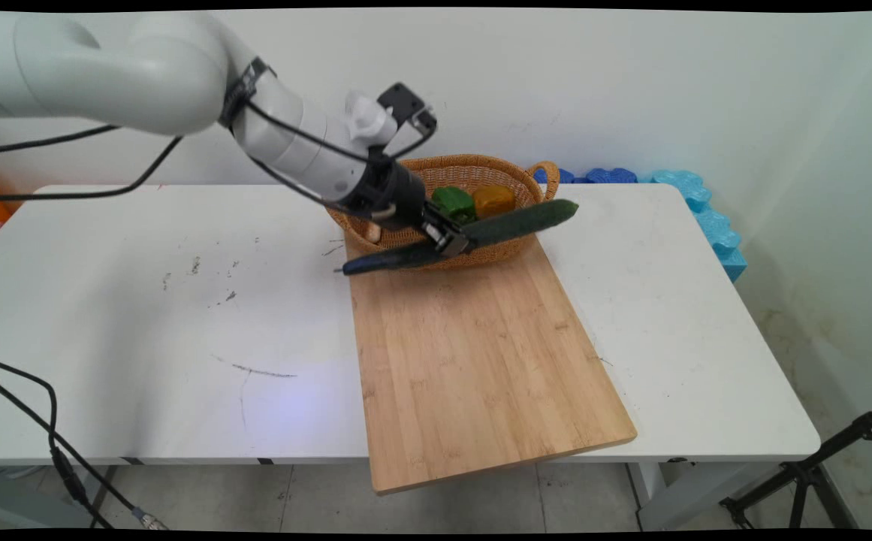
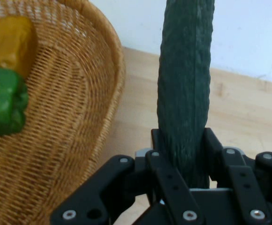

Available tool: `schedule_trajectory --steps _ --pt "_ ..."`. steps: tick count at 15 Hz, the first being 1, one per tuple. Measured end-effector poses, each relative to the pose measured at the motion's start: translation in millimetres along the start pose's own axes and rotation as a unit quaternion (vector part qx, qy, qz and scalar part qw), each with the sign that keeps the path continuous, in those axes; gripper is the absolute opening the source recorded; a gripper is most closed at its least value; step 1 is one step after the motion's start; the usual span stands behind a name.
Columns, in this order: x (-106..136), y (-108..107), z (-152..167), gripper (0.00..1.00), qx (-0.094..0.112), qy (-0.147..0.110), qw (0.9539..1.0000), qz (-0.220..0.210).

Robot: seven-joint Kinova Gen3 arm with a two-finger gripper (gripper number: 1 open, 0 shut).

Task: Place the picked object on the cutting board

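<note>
White desk (image 1: 180, 338), bamboo cutting board (image 1: 473, 361): tool (image 1: 452, 239) clamped mid-length on a cucumber (image 1: 514, 222), long axis crosswise over the wicker basket (image 1: 481, 169) front rim.

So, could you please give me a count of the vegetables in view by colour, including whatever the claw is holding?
Dark green: 1, the cucumber gripped in the claw, held above the basket's near rim and the cutting board
Bright green: 1, the green pepper in the basket
Yellow-orange: 1, the yellow pepper in the basket
Total: 3
</note>
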Motion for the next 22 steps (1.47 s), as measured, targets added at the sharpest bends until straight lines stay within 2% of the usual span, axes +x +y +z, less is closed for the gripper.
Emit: schedule_trajectory --steps 11,22 --pt "-54.9 -1.9 43.9 0.0 -0.006 -0.017 0.9998 0.009" --pt "-74.8 -6.3 56.6 0.0 -0.008 -0.026 0.9995 0.013"
